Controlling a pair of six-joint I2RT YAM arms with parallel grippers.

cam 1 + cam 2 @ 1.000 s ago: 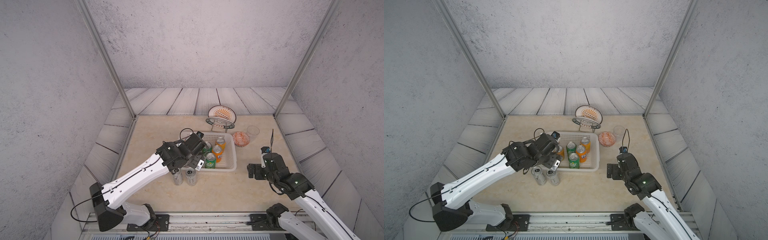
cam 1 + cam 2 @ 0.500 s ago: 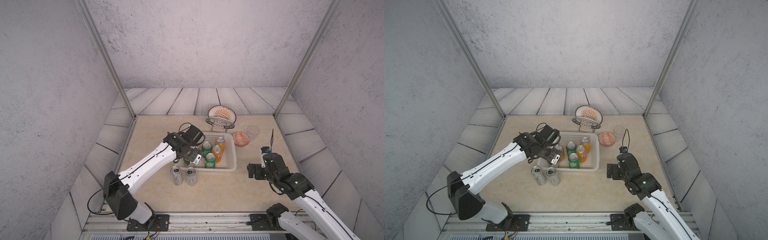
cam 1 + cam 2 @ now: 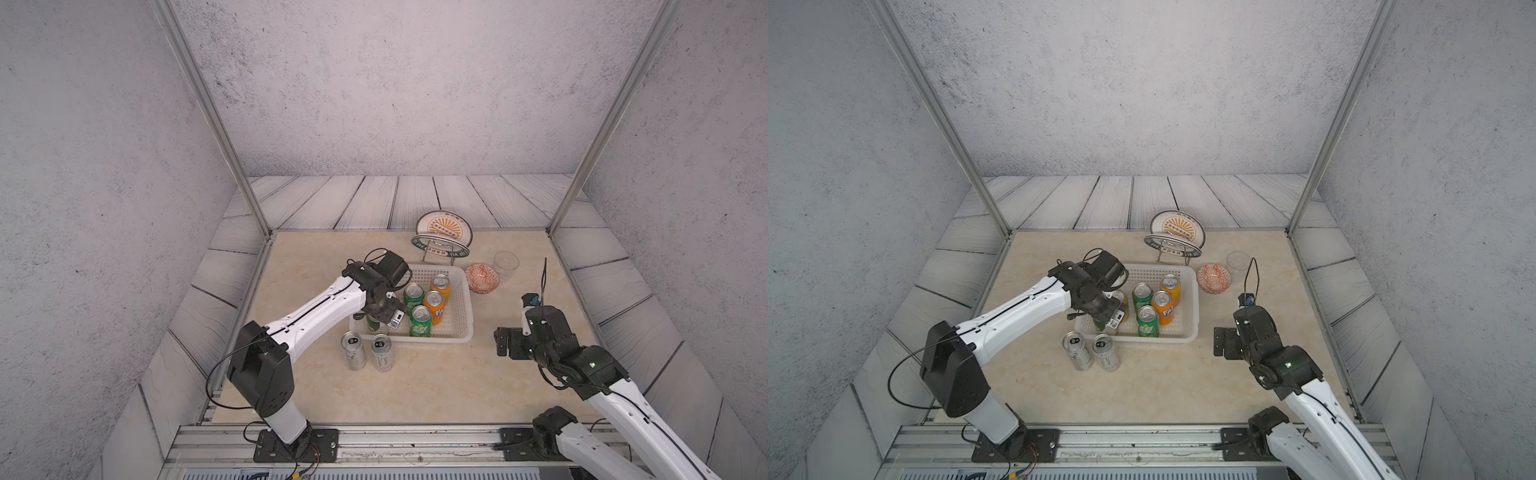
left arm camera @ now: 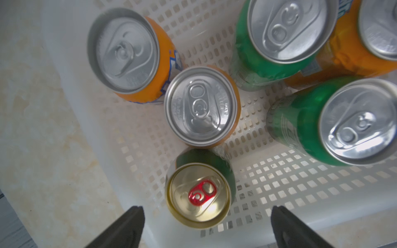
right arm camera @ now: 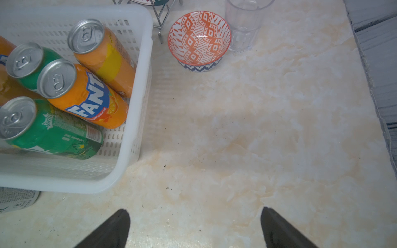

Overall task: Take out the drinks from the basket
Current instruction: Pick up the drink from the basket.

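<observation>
1. Left hand (image 4: 206, 214): released, jaws spread wide and empty. It is poised above the gold-topped green can (image 4: 197, 195), which stands in the near left corner of the white basket (image 3: 436, 338).
2. Right hand (image 5: 195, 211): also released and empty, over bare counter (image 5: 236, 128) to the right of the basket.
3. Drinks: two slim silver cans (image 3: 353, 351) stand on the counter just in front of the basket. Seven cans remain inside, four orange and three green.
4. Step in hand (judged): grasping the gold-topped green can.
   - The can stands just beside an orange can (image 4: 202, 105) and close to the basket wall.
   - One finger (image 4: 129, 227) appears to hang over the rim.
   - The hand should shift inward until both fingers clear the wall, then centre on the can.
   - It should then descend vertically, clench on the can's body and lift straight up past the rim.
5. Risk (judged): a finger landing on the rim could shove the light basket. A skewed descent could knock the neighbouring orange can.
6. Change: one second earlier the left hand stood over the two slim silver cans outside the basket. It has since swung back over the basket's corner. The silver cans, the basket's contents and the right hand are unchanged.
</observation>
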